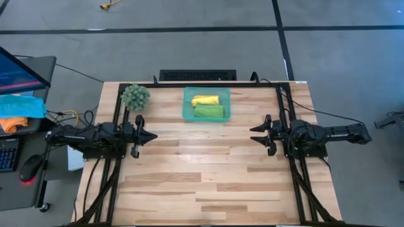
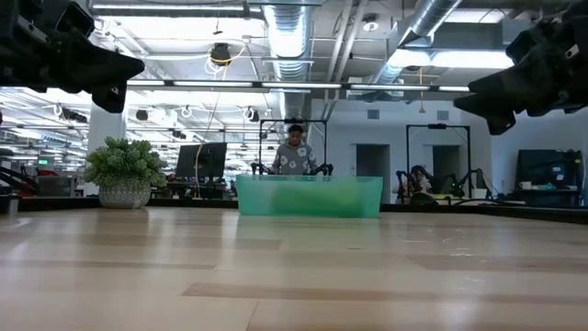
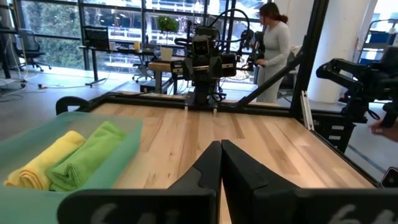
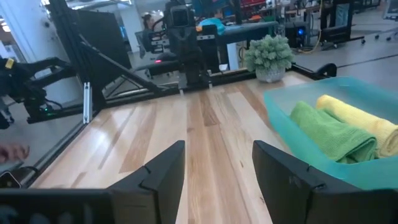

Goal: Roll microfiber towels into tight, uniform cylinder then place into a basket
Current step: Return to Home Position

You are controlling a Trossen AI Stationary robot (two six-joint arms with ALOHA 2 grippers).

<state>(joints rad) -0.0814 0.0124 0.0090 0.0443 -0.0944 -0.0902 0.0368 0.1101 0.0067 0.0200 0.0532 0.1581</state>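
Observation:
The teal basket point(image 1: 206, 104) stands on the table near its far edge, at the middle. Inside it lie two rolled microfiber towels side by side: the yellow one point(image 1: 205, 100) toward the far wall, the green one point(image 1: 209, 111) toward the near wall. My left gripper point(image 1: 151, 135) hovers shut over the table's left side, pointing level toward the right. My right gripper point(image 1: 254, 133) hovers open over the right side, pointing level toward the left. Both stand well clear of the basket, with nothing between their fingers.
A small round green plant in a pot point(image 1: 135, 96) stands at the far left corner of the table. A black frame rail point(image 1: 214, 85) runs along the far edge and down both sides. Bare wood lies between the two grippers and toward the near edge.

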